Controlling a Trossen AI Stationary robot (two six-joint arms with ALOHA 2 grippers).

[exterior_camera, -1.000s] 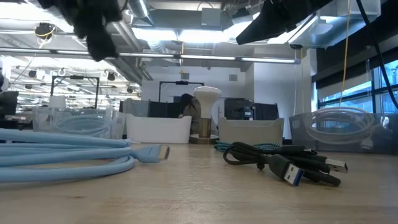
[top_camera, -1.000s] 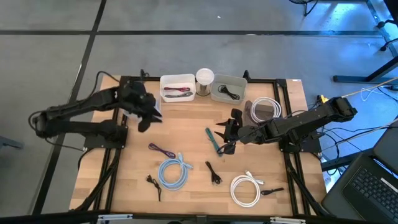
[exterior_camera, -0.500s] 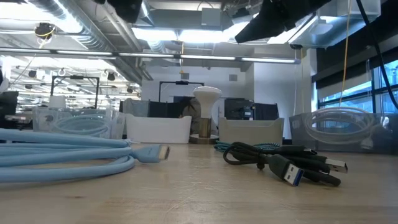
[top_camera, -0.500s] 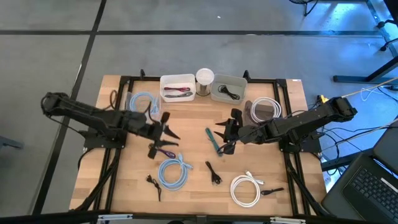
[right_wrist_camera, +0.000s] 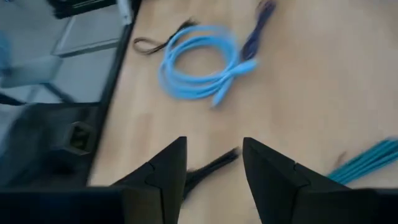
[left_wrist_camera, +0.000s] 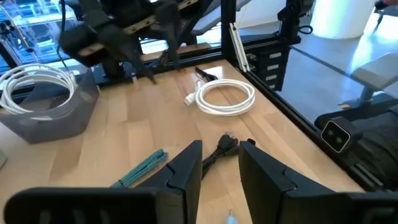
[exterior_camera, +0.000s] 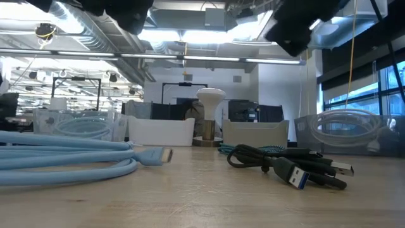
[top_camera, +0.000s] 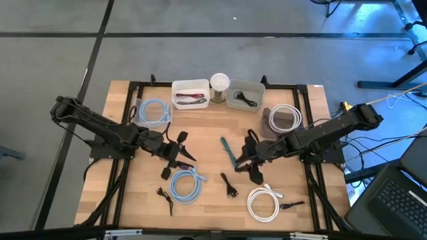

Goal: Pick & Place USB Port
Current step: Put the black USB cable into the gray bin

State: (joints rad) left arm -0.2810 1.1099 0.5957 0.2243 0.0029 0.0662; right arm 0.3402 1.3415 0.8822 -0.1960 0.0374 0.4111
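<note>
Black fingers of the left claw [top_camera: 179, 148] stand spread with nothing between them. We see it high over the wooden surface [top_camera: 207, 130], above the light blue coiled cable [top_camera: 186, 185] on the left half. In its own wrist view the gap between the fingers frames the plug end of the black USB cable [left_wrist_camera: 222, 145], which lies flat on the wood.

We find the right claw [top_camera: 252, 165] spread as well and holding nothing, hovering near the middle of the surface. It sits between the teal braided cable [top_camera: 228, 150] and the white coiled cable [top_camera: 263, 202]. Its wrist view shows the black USB cable [right_wrist_camera: 209, 168] on the wood beyond its fingertips, with the light blue coil and a purple cable [right_wrist_camera: 259, 20] farther off.

From above, the black USB cable [top_camera: 229, 185] rests loose on the surface between the light blue coil and the white coil, touched by neither claw.

Along the far edge we see a white bin [top_camera: 190, 86], a grey bin [top_camera: 257, 90] and a white lamp [top_camera: 219, 83] between them.
</note>
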